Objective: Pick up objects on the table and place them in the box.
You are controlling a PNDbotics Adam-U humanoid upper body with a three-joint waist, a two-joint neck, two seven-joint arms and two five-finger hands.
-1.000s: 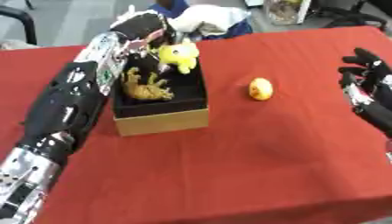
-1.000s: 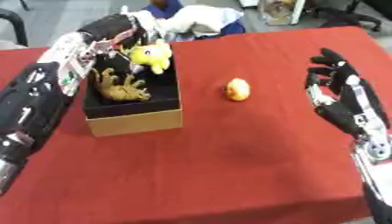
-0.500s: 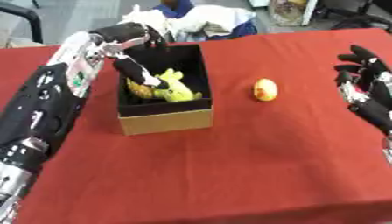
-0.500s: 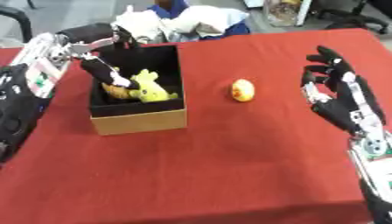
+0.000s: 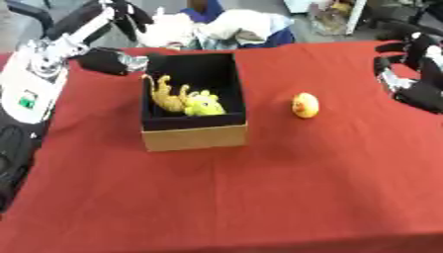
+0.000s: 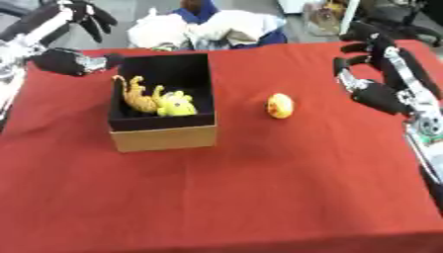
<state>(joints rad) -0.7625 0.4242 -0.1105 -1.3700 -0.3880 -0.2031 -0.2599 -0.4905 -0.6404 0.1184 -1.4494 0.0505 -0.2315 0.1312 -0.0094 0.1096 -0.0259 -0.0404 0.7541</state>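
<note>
Progress looks partial: two yellowish soft toys (image 5: 183,100) lie inside the black-lined cardboard box (image 5: 192,137) toward the red table's (image 5: 259,197) left edge. One small yellow-orange round object (image 5: 304,105) remains outside it. Left hand (image 6: 85,14) and right hand (image 6: 374,59) hang empty, fingers relaxed.

On the red counter (image 6: 259,188) a box (image 6: 164,136) holds an orange toy (image 6: 137,97) and a yellow toy (image 6: 177,105). A yellow ball (image 6: 280,105) lies just right of it. The right robot hand (image 6: 374,59) hovers open at right; the left robot hand (image 6: 82,14) is raised at upper left.
</note>
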